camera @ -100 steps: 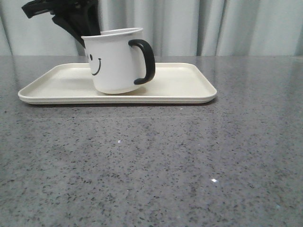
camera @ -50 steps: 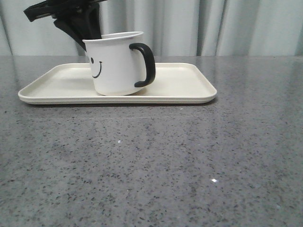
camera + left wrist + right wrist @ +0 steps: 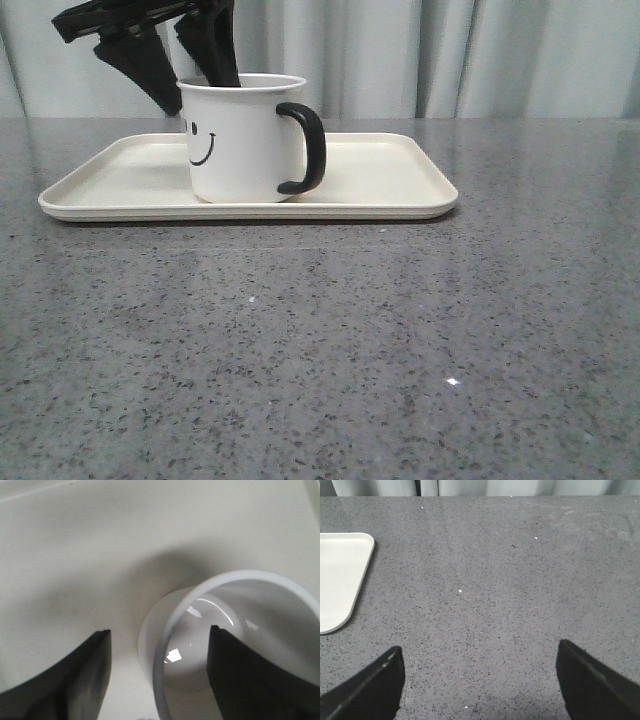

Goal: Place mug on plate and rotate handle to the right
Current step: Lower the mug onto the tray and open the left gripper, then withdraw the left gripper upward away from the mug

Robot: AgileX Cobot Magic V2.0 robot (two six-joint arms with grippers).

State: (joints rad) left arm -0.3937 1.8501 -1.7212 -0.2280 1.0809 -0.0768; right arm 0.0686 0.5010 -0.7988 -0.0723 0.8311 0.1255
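Note:
The white mug (image 3: 240,140) with the black smiley stands upright on the cream plate (image 3: 380,185), left of its middle. Its black handle (image 3: 310,147) points right. My left gripper (image 3: 193,85) hangs over the mug's back left rim, open: one finger is outside the wall and one reaches inside. In the left wrist view the mug's rim (image 3: 240,577) runs between the two dark fingers of the gripper (image 3: 159,631) with gaps on both sides, above the plate (image 3: 75,555). My right gripper (image 3: 479,646) is open and empty over bare table. It does not show in the front view.
The grey speckled table (image 3: 330,340) stretches in front of and to the right of the plate. The plate's right corner (image 3: 340,575) shows in the right wrist view. Pale curtains (image 3: 480,50) hang behind the table.
The mug was tilted and gripped by its rim; it now sits flat and upright on the plate. My left gripper's fingers have spread apart and let go of the rim.

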